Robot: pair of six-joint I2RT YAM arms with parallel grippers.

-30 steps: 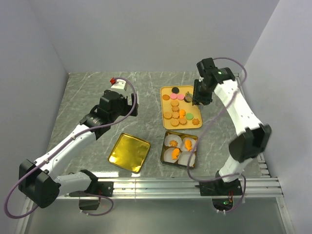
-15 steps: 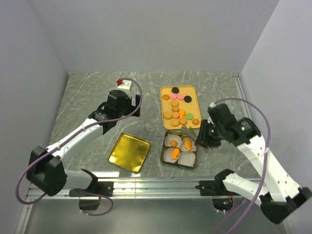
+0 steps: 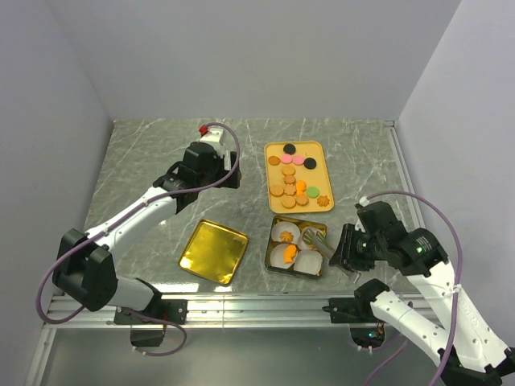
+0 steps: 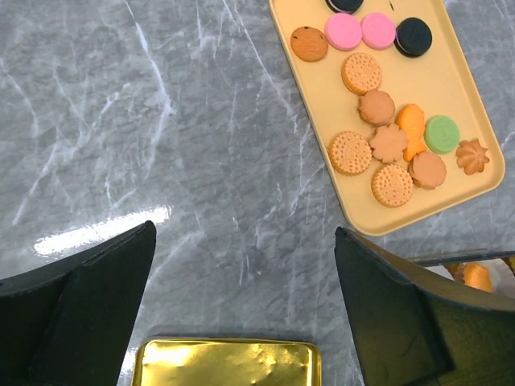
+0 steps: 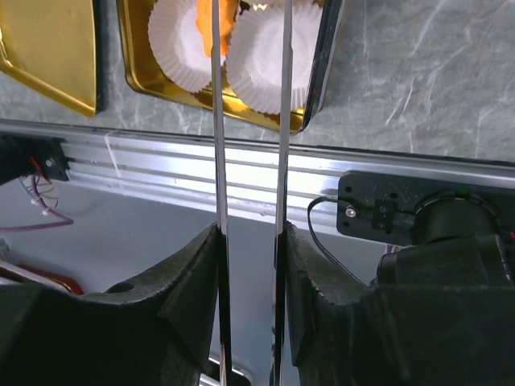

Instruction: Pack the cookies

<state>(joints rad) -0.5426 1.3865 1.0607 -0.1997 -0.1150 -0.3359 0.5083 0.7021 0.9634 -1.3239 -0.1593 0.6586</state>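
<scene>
Most of the cookies (image 3: 296, 178) (image 4: 376, 107) lie flat in a loose group on a tan tray (image 3: 322, 173) (image 4: 438, 80), a little right of centre in the top view. They are orange, tan, pink, green and black, and some have a flower shape. A few orange cookies (image 3: 283, 254) (image 5: 229, 12) already sit in white paper cups (image 3: 308, 261) (image 5: 257, 68) inside a gold tin (image 3: 268, 253) (image 5: 149, 76), which stands just below the tray in that view.

Thin metal tongs (image 3: 318, 241) (image 5: 218, 121) reach over the upper right part of the tin. I cannot tell if their tips carry anything. The right gripper (image 3: 346, 251) (image 5: 249, 241), at the lower right of the top view, is closed on the tongs. In the right wrist view its two dark fingers (image 5: 193, 273) press the two blades from outside.

A gold lid (image 3: 213, 251) (image 4: 229, 362) (image 5: 48, 48) lies flat to the left of the tin, apart from it, on the grey marble table (image 3: 145, 161).

The left gripper (image 3: 225, 173) (image 4: 243, 233) is above the table, left of the tray and above the lid in the top view. Its jaws stand wide apart and hold nothing. In the left wrist view the tray is at the upper right and the lid at the lower edge, between the two fingers.
</scene>
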